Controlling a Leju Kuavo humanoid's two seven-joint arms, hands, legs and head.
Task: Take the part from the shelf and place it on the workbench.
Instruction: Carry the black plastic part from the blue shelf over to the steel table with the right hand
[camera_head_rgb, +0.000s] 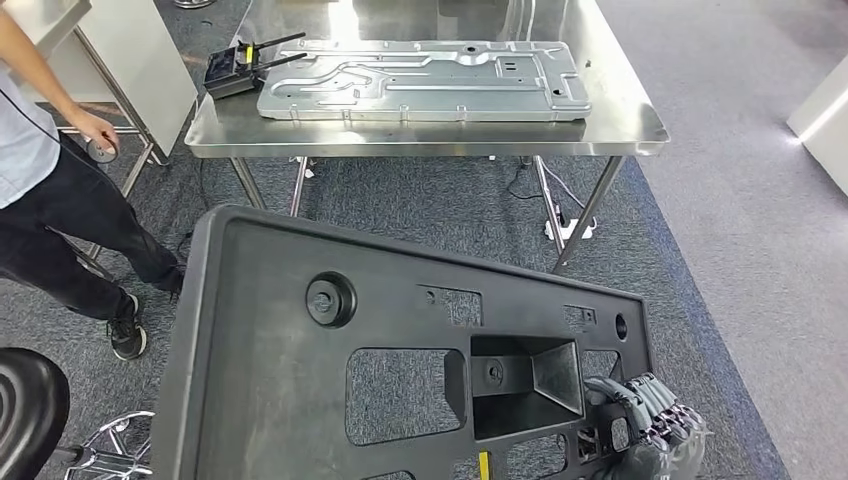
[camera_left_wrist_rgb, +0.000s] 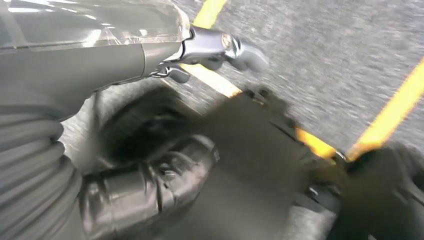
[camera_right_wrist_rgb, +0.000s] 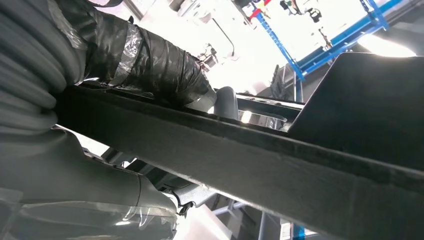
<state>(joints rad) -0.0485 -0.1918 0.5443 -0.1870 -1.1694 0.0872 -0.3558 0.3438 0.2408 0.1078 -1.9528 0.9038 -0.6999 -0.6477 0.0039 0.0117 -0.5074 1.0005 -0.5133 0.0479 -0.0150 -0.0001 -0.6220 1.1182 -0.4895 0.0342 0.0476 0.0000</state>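
Part (camera_head_rgb: 300, 380), the big black moulded panel, lies flat low in your head view, held above the carpet and well short of the workbench (camera_head_rgb: 640, 135). Your right hand (camera_head_rgb: 650, 425) grips its near right edge, fingers curled over the rim beside a square cut-out. A silver stamped plate (camera_head_rgb: 420, 80) already covers much of the bench top, with a small black box with antennas (camera_head_rgb: 232, 72) touching its left end. A person (camera_head_rgb: 40, 180) stands at the left, near the bench corner, and a black stool (camera_head_rgb: 30, 410) sits at your lower left.

From the left wrist, your left hand (camera_left_wrist_rgb: 150, 185) is blurred; dark fingers seem to lie against the panel's underside, but they are not clamped on it. Yellow floor lines (camera_left_wrist_rgb: 390, 115) run beneath.

From the right wrist, the panel's rim crosses the frame, and your taped thumb (camera_right_wrist_rgb: 150, 65) sits on top of the rim, pinching it against the hand.

Watch three things. The panel is wide and gripped only at its right edge, so any tilt could let it slip. Its left corner could swing towards the person as you close in. Little bare steel is left, so the panel could land on the plate or knock the box.

No containers are in sight, so nothing to report inside any.
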